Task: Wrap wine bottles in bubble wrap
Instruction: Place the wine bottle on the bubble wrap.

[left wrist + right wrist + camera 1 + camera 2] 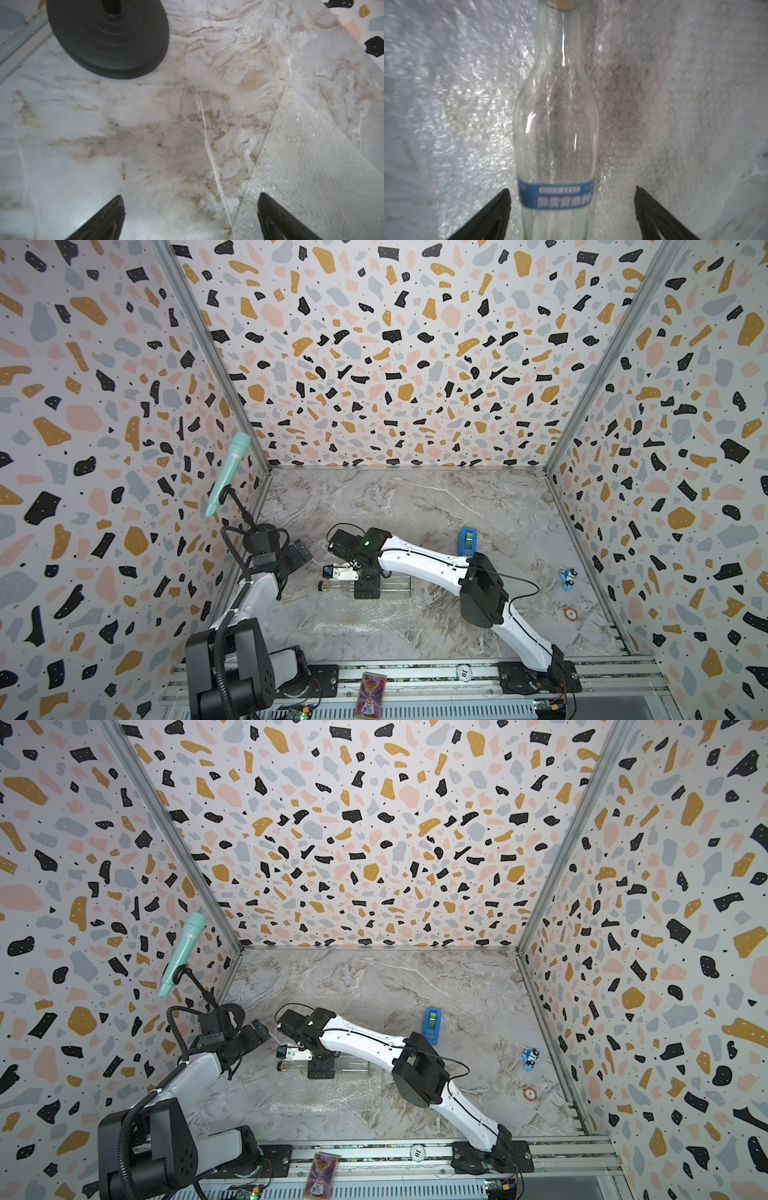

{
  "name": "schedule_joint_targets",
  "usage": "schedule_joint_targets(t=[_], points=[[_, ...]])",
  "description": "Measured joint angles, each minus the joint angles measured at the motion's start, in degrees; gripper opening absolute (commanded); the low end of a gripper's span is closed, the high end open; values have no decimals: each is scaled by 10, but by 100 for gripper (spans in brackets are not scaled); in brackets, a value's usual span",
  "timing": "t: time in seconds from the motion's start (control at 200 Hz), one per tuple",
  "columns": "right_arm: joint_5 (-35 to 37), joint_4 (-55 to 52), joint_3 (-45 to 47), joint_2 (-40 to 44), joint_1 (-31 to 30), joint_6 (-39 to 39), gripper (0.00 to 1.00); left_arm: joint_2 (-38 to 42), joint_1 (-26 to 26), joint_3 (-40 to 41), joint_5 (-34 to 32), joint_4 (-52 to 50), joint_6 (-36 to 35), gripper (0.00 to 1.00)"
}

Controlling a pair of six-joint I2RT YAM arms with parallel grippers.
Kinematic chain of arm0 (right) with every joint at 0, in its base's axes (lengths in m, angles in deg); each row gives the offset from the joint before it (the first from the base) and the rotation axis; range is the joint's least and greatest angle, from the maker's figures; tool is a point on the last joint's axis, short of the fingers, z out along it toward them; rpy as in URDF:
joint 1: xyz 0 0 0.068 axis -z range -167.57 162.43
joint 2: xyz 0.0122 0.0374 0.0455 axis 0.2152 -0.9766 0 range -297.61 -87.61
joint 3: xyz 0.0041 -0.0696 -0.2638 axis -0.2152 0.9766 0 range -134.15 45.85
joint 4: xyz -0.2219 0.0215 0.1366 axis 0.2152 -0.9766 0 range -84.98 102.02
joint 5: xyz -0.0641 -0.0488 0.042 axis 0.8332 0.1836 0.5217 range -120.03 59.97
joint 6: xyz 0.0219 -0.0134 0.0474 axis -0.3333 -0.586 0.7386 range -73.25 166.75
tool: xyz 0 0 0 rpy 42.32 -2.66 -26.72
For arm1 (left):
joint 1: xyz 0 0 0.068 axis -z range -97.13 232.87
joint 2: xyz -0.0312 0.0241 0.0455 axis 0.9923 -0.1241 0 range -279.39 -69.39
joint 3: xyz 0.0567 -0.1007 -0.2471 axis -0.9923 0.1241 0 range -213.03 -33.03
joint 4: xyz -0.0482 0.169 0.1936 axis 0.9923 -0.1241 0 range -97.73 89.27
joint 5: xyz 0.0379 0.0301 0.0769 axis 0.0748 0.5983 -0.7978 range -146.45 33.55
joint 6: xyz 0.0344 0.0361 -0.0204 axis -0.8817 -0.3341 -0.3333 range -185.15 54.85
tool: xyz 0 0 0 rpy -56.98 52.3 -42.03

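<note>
In both top views there are one bottle [395,585], one sheet of bubble wrap [357,620] and two grippers. The bottle lies on its side on the bubble wrap, in the near left part of the table [457,497]. It runs along the near edge, cap end toward the left edge. The right gripper [366,592] points down over the bottle's middle. The left gripper [300,556] hangs by the left edge, apart from the bottle. One blue tape dispenser [467,541] stands well apart, toward the right edge.

In the left wrist view, the left gripper [191,218] is spread wide over bare table, with a corner of the bubble wrap [301,155] under one fingertip [270,220].

In the right wrist view, the right gripper [573,207] is spread. One finger [496,214] stands on each side of the bottle [556,124], and neither touches the glass. The bubble wrap [675,104] lies underneath.
</note>
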Motion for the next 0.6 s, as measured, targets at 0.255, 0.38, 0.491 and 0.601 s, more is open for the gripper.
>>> schedule_joint_targets(t=[0.255, 0.38, 0.491, 0.601], points=[[-35, 186, 358, 313, -10, -6, 87, 23, 89, -80, 12, -51, -72, 83], [-45, 274, 531, 419, -56, -2, 77, 24, 169, -97, 20, -66, -92, 67], [-62, 331, 619, 419, -94, 22, 68, 13, 227, -98, 37, -73, -93, 57], [-64, 388, 680, 392, -97, 49, 65, -6, 279, -103, 43, -74, -87, 52]])
